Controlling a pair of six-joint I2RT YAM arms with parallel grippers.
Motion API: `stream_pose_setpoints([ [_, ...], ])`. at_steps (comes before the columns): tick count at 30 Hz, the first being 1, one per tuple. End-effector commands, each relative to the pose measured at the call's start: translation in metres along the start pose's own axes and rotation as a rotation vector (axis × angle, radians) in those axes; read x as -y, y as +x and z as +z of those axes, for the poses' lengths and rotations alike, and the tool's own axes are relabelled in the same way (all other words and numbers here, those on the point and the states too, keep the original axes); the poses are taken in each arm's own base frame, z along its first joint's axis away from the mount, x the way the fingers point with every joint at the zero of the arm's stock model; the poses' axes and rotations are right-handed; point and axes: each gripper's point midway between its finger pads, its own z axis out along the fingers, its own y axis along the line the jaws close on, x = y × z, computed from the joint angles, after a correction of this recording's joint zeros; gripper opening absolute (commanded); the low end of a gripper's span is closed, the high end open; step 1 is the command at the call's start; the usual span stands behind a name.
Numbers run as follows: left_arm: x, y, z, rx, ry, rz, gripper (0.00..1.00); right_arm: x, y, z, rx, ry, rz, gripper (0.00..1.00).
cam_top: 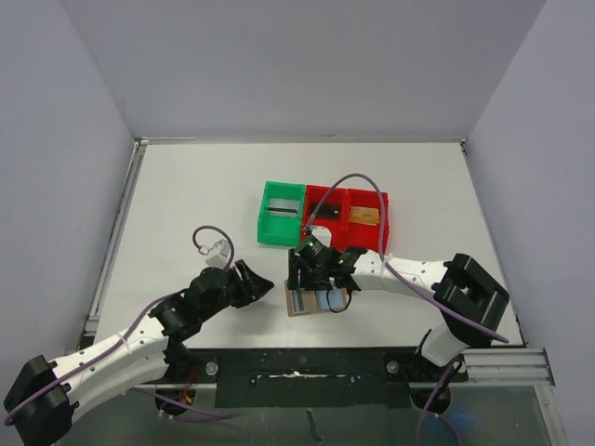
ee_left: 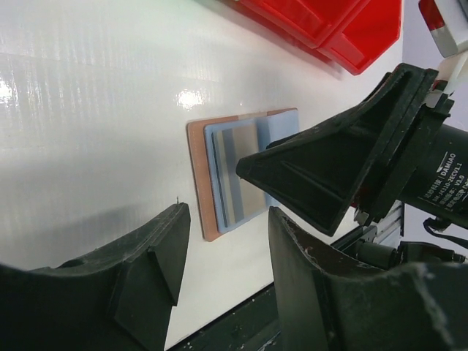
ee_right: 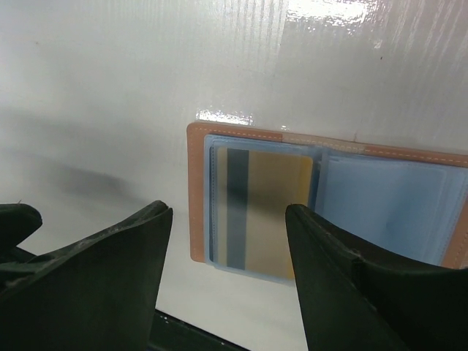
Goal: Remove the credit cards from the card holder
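Table [cam_top: 186, 204]: bins [cam_top: 363, 218] stand at 12 o'clock of the holder. Left gripper [cam_top: 265, 283], jaws apart and empty, sits at the holder's 9 o'clock. Right gripper [ee_right: 228, 219], jaws apart and empty, hovers over the holder [ee_right: 395, 197], which lies open at the table's 6 o'clock edge. Card [ee_right: 267, 208] is pocketed. Judged step: approach. Next: pin holder, pinch card, slide out.
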Motion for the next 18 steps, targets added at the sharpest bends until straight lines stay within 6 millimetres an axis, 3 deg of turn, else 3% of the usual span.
stream_pose_setpoints([
  [1,0.008,-0.010,0.001,0.032,0.010,-0.012,0.45,-0.001,-0.007,0.001,0.016,0.058,-0.055,0.65],
  [10,0.007,-0.009,0.001,0.029,0.009,-0.013,0.45,0.011,0.010,0.017,-0.040,0.151,-0.089,0.66],
  [18,0.010,-0.007,0.005,0.016,0.023,-0.006,0.45,0.009,0.016,0.021,-0.046,0.044,-0.024,0.58],
])
